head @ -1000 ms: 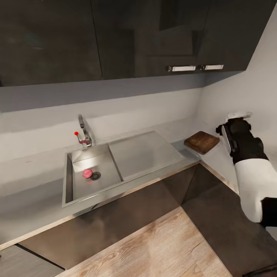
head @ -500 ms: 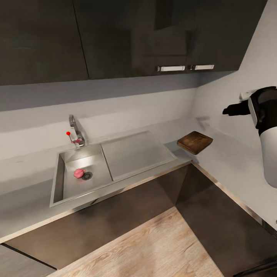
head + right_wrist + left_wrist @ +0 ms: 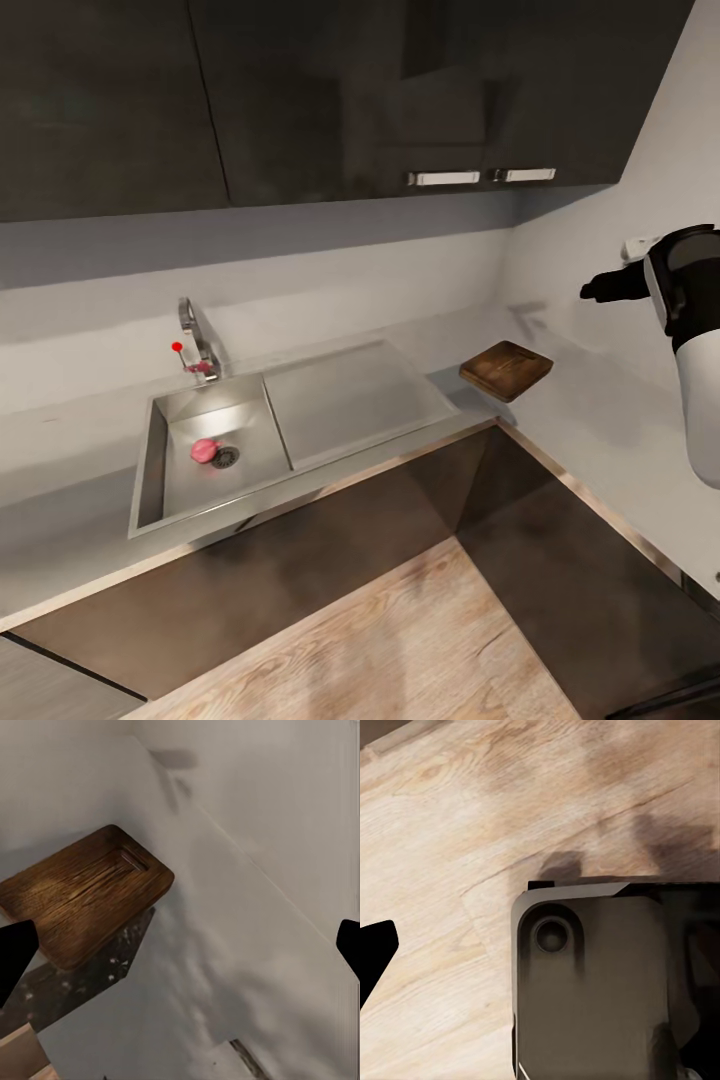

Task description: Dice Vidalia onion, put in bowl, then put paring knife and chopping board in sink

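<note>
Clearly the first step is not yet done: the pink Vidalia onion point(image 3: 204, 450) lies on the floor of the sink point(image 3: 150, 470), touching or just beside the round drain point(image 3: 227, 458), below the chrome tap point(image 3: 197, 345). The right gripper point(image 3: 610, 287) hangs in the air above the right run of the countertop point(image 3: 610, 430), well apart from the sink; in the right wrist view the two dark fingertips point(image 3: 15, 952) stand far apart with nothing between them, so its jaws are released. For the left gripper I cannot tell how the jaws stand; its wrist view shows the wooden floor point(image 3: 442, 817) and part of the robot's own body. To do this step well, I think the arm nearer the sink should reach the onion, coming down from above into the basin, away from the tap and the basin wall, and closing gently because a round thing rolls easily. The chopping board point(image 3: 506, 369) rests at the inner corner of the countertop, its long axis diagonal to the counter edges, the slot handle point(image 3: 135, 860) toward the wall.
</note>
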Available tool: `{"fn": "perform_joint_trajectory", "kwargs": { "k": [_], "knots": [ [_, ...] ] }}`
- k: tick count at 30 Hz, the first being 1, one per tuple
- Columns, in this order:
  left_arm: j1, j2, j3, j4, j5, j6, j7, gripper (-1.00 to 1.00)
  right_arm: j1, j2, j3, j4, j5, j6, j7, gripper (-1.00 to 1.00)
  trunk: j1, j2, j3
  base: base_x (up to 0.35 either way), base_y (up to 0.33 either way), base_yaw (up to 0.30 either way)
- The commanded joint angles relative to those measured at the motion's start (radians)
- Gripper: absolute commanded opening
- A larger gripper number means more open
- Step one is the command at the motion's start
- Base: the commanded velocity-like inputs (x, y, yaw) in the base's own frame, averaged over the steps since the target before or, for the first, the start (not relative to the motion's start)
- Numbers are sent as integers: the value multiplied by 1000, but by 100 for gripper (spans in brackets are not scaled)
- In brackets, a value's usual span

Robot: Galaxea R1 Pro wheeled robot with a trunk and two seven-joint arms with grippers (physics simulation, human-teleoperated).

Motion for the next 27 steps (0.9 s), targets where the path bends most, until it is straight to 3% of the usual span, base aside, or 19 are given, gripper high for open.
{"fn": "perform_joint_trajectory", "kwargs": {
  "k": [1,27],
  "knots": [
    [0,0,0,-1,0,-1,0,100,-1,0,1,-1,12,3,9,100,1,-2,-2,6,-18,0],
    [0,0,0,-1,0,-1,0,100,-1,4,1,2,9,3,9,100,1,-2,-2,193,-177,0]
  ]
}}
